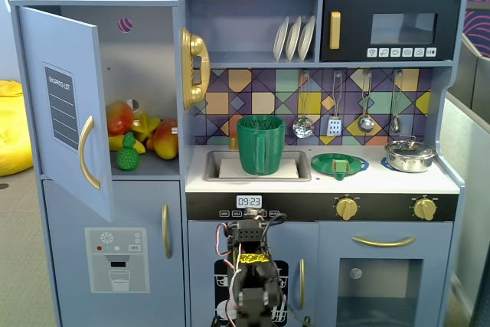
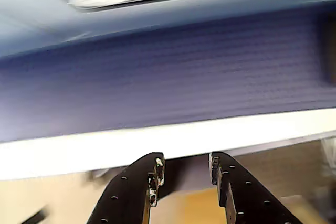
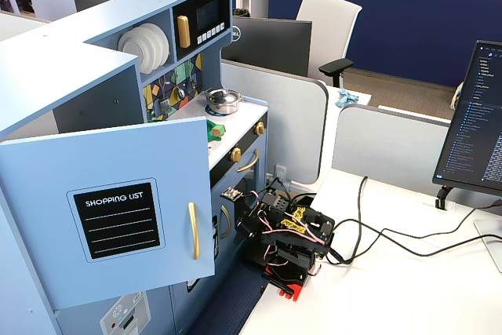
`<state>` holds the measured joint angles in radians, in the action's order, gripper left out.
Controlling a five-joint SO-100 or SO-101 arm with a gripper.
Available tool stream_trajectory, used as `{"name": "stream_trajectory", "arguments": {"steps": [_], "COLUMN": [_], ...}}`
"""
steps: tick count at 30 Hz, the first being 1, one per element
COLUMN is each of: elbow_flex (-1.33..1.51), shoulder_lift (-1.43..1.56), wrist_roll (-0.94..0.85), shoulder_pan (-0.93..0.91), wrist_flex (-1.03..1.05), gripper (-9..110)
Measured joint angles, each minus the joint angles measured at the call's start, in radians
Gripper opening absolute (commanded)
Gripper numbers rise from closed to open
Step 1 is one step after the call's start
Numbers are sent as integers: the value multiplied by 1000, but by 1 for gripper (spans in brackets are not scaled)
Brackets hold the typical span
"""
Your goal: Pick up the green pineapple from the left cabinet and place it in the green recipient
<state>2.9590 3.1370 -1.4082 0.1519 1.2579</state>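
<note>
While the arm sits folded low at the desk's near edge, the gripper [image 2: 184, 169] holds nothing; in the wrist view its fingers [image 2: 152, 174] stand slightly apart. The pineapple [image 1: 128, 155] stands upright at the front of the cabinet [image 1: 65, 105] shelf, just before the banana [image 1: 116, 143] and beside the mango [image 1: 166, 138]; the door hangs open. The jug [image 1: 261, 145] stands in the sink [image 1: 214, 166], well apart. For the reach, raise the arm first, swing clear of the door edge, open the fingers wider than the body, and approach level from the front so neighbouring fruit is not pushed.
</note>
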Motion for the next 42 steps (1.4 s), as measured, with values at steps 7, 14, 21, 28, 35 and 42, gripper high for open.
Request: {"name": "stream_trajectory", "arguments": {"steps": [7,14,21,28,35,42], "elbow_flex": [-241,-468,-514,-552,-632,-686], "shoulder_lift": [-173,-356,-477,-615,-781,-902], "wrist_roll": [-71,-181,-153,-166,-196,-255], "shoulder_pan": [337,526,565,581,595,588], "wrist_flex": [-474,-865,-1111,-1262,-1381,-1442], "gripper": [11,28,30,30,30,32]}}
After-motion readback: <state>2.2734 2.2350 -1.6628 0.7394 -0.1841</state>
